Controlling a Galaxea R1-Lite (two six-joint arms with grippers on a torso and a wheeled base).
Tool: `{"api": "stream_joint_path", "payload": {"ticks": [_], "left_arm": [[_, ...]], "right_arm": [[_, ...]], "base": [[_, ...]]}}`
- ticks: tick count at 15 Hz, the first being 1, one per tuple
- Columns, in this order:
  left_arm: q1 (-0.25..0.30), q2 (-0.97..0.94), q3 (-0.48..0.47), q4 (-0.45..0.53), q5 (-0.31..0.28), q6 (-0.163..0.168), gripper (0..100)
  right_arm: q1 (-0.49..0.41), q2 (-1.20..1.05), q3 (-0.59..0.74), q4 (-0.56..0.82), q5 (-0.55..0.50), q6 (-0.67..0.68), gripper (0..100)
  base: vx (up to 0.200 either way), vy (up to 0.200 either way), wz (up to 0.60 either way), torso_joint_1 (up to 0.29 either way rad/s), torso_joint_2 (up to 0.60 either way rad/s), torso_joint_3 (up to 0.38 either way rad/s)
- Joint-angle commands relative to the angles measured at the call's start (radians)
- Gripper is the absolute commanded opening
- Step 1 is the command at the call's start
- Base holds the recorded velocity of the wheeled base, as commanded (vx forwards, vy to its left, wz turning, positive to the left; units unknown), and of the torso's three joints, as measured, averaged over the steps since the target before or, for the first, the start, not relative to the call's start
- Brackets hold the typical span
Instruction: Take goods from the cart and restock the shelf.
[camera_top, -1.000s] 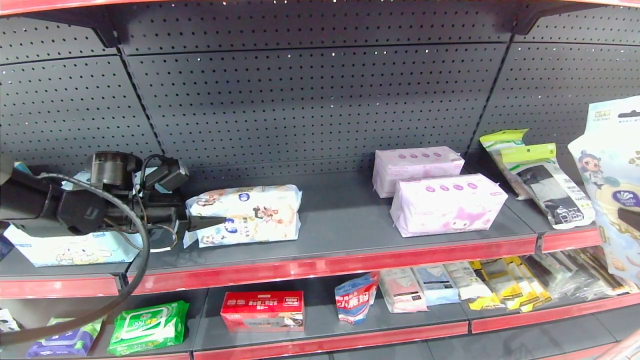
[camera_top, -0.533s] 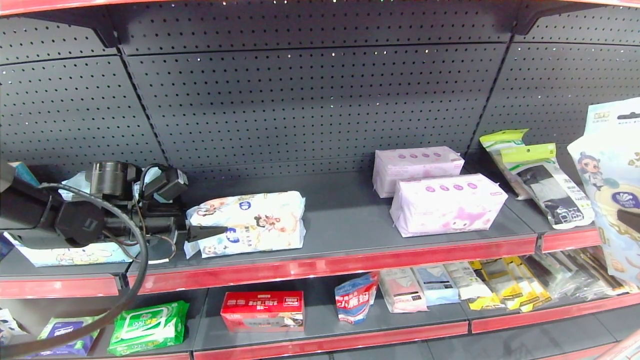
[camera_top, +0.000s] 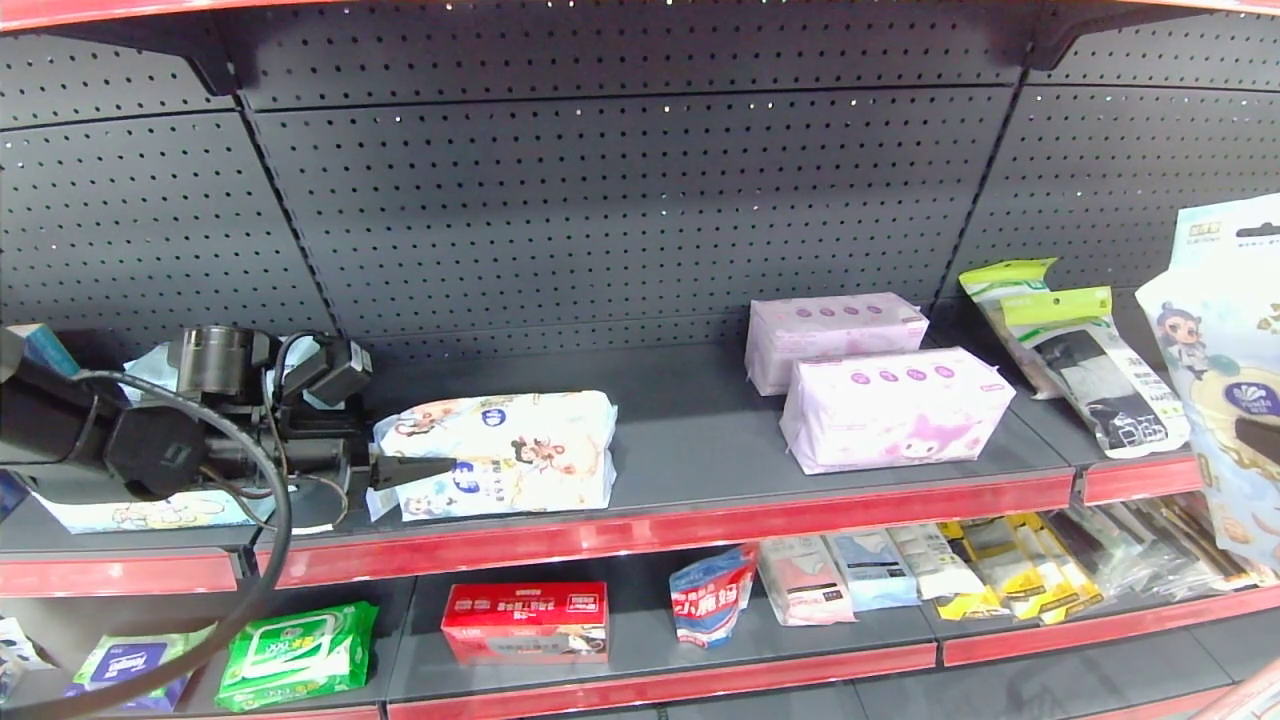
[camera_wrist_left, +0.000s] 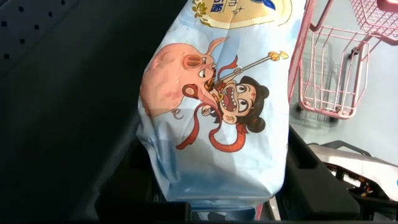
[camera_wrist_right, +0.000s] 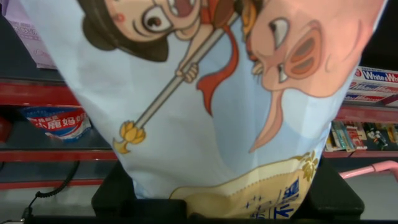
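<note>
Cartoon-printed pack (camera_top: 510, 450) held flat on the shelf (camera_top: 700, 440) by the left gripper (camera_top: 432, 462).

The pack is laid near the shelf's red front edge, well to the left of two pink packs (camera_top: 895, 405). The left jaws are set on either side of its end and appear to be clamped on it, though the contact is partly hidden. A pale blue bag (camera_top: 1225, 330) is held upright off the right of the shelf, clamped in the jaws of the right gripper (camera_top: 1258, 432). A pink cart (camera_wrist_left: 339, 62) is seen beyond the pack in the left wrist view.
</note>
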Motion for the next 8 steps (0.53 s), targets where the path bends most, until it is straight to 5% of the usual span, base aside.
{"api": "stream_joint_path", "payload": {"ticks": [1, 8], "left_arm": [[0.000, -0.006, 0.022, 0.001, 0.001, 0.005, 0], [0.004, 0.011, 0.037, -0.025, 0.001, 0.008, 0]], "right_arm": [[0.001, 0.000, 0.000, -0.001, 0.000, -0.001, 0], [-0.001, 0.000, 0.000, 0.001, -0.001, -0.001, 0]], "base": [[0.000, 0.000, 0.00, 0.000, 0.00, 0.000], [0.000, 0.000, 0.00, 0.000, 0.00, 0.000]]}}
